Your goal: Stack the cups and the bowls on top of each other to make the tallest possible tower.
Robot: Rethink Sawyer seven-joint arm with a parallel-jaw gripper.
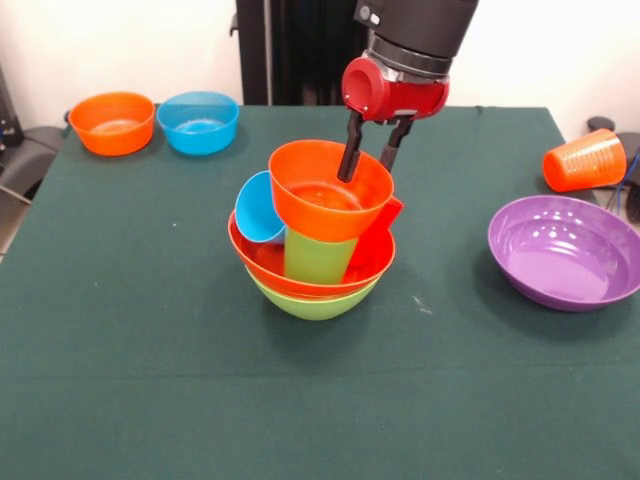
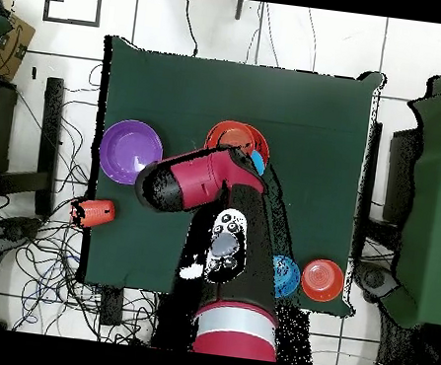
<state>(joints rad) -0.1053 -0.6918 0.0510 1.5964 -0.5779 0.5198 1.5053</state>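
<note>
The tower [image 1: 312,240] stands near the middle of the tabletop [image 1: 150,350]. Its base is a lime bowl [image 1: 312,300] carrying a large orange-red bowl [image 1: 262,262]. In that bowl stand a green cup [image 1: 316,255], a tilted blue cup [image 1: 258,208] on the left and a red cup [image 1: 376,232] on the right. A small orange bowl [image 1: 330,188] sits on top, over the green cup.

The claw [image 1: 371,152] is open around the far rim of the top bowl, one finger inside and one outside.

Handling, as a judgement: all pieces look like thin glossy plastic, so light, fairly stiff and slippery. The rim is the usable hold; a wall pinch should serve. The top bowl rests on a narrow cup, so it could tip on release.

Unstacked pieces: a purple bowl [image 1: 565,252] at the right, an orange cup [image 1: 585,160] lying on its side beyond it, and a second orange bowl [image 1: 112,122] with a blue bowl [image 1: 198,122] at the far left.

No brand, label or writing can be read.
</note>
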